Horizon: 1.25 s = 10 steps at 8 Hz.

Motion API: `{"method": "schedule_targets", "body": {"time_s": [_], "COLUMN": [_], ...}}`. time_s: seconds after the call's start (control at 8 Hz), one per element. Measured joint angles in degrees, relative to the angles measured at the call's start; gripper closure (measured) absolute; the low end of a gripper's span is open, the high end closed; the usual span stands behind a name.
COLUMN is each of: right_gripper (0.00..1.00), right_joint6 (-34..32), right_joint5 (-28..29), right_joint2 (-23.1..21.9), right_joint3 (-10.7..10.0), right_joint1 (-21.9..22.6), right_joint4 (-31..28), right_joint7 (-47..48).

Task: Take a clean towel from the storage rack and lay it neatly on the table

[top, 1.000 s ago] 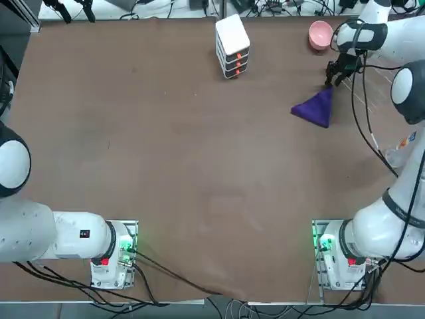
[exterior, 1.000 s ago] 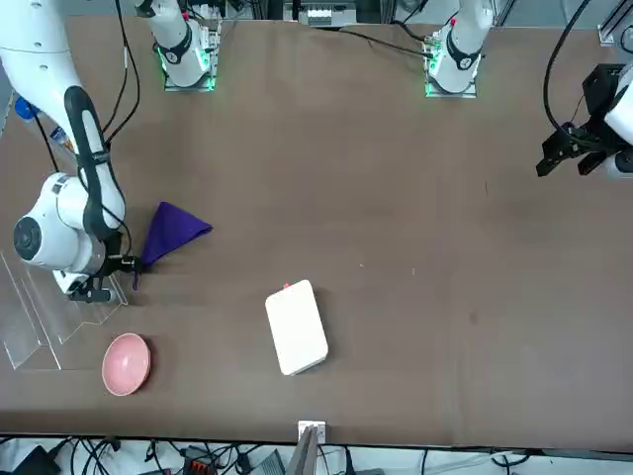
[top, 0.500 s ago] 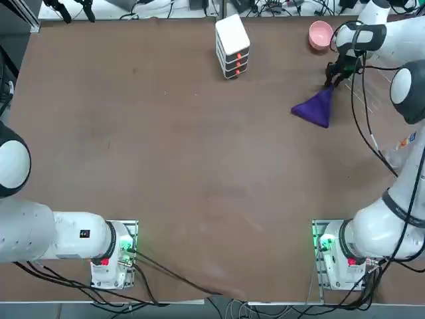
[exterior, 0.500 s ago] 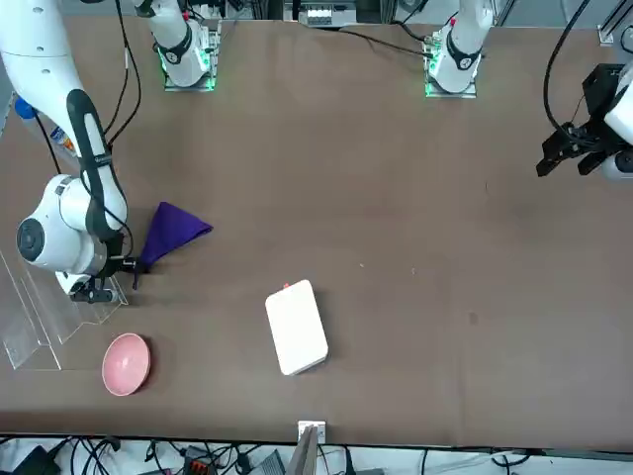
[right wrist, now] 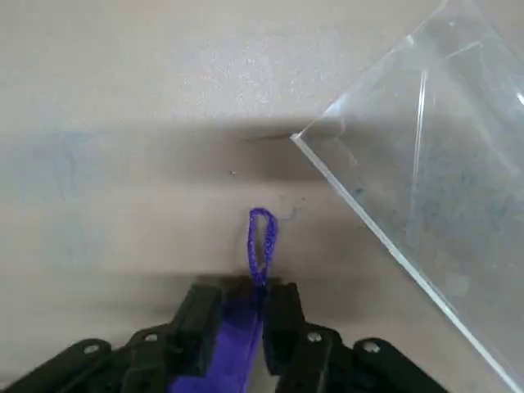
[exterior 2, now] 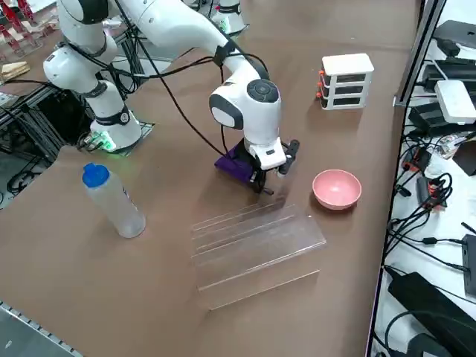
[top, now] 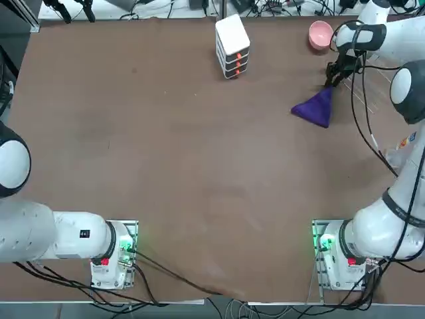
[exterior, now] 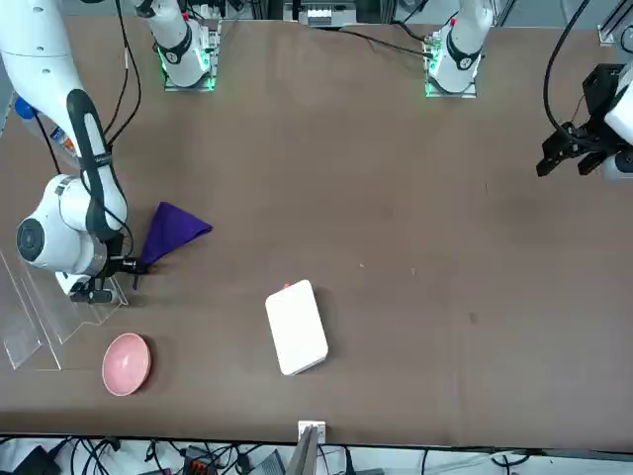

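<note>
The purple towel (top: 314,107) lies bunched in a wedge on the brown table (top: 166,153), its pointed corner pinched by my right gripper (top: 330,81). In the wrist view the gripper (right wrist: 243,303) is shut on the towel (right wrist: 232,344), and a small purple loop (right wrist: 261,237) sticks out past the fingertips. The towel (exterior: 170,231) also shows in the front view beside the gripper (exterior: 132,267), and partly behind the wrist in the side view (exterior 2: 232,163). The clear storage rack (exterior 2: 253,242) stands just beyond the gripper, close to its corner (right wrist: 426,155).
A pink bowl (top: 321,33) sits at the far edge near the rack. A white stacked box with orange marks (top: 232,45) stands farther left. A clear bottle with a blue cap (exterior 2: 111,199) stands at the table's right edge.
</note>
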Motion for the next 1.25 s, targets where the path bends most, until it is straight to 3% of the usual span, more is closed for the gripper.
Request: {"method": "schedule_targets", "body": {"time_s": [0.75, 1.0, 1.25], "right_gripper": [0.7, 0.77, 0.9], "right_joint6": [0.0, -0.2, -1.0], "right_joint5": [-0.1, -0.1, -0.1], "right_joint2": [-0.1, -0.1, -0.2], "right_joint3": [0.0, 0.0, 0.0], "right_joint1": [0.0, 0.0, 0.1], "right_joint4": [0.1, 0.1, 0.3], "right_joint7": [-0.1, -0.1, -0.1]}}
